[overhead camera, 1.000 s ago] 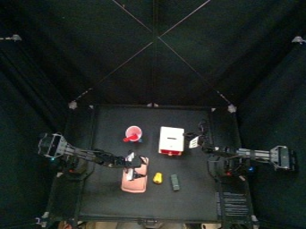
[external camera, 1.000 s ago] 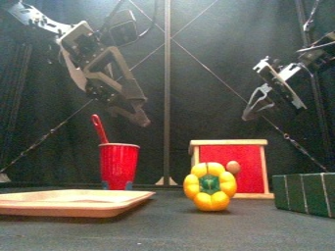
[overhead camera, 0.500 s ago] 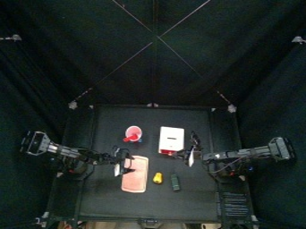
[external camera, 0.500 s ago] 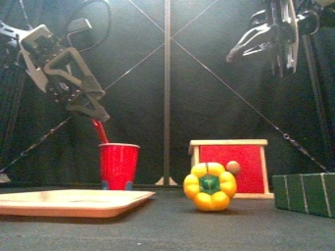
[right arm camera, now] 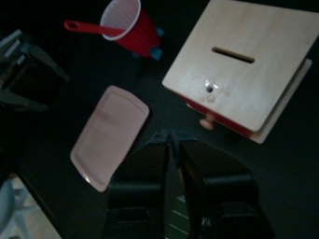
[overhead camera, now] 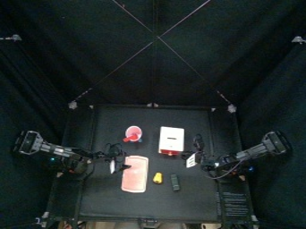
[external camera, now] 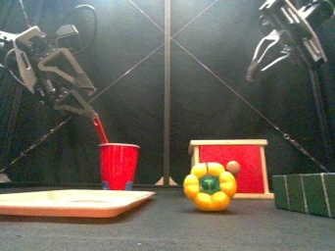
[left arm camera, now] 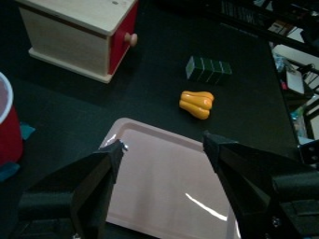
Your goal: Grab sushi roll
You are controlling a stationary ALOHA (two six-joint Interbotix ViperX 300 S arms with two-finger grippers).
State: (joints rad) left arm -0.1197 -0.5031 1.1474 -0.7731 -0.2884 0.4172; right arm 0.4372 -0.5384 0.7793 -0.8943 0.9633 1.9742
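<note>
The sushi roll [overhead camera: 174, 182] is a small dark block lying on the table near its front, right of the yellow piece [overhead camera: 157, 178]. It is large at the right edge of the front view [external camera: 305, 193], and it lies beyond the yellow piece in the left wrist view [left arm camera: 208, 69]. My right gripper [overhead camera: 198, 164] hangs high above the table [external camera: 277, 57], jaws only slightly apart and holding nothing. In the right wrist view its jaws [right arm camera: 174, 177] are dark and cover the spot below. My left gripper [left arm camera: 165, 147] is open above the pink tray [left arm camera: 169, 187].
A red cup [overhead camera: 131, 134] and a white box with a red front [overhead camera: 174, 140] stand behind the tray [overhead camera: 134, 173]. The box shows a slot in its top [right arm camera: 237, 56]. Black curtains close in the table at the back and on the left and right.
The right gripper has risen well above the box and its jaws have opened slightly. The left gripper has drawn back to the left, and its arm reaches less far over the table.
</note>
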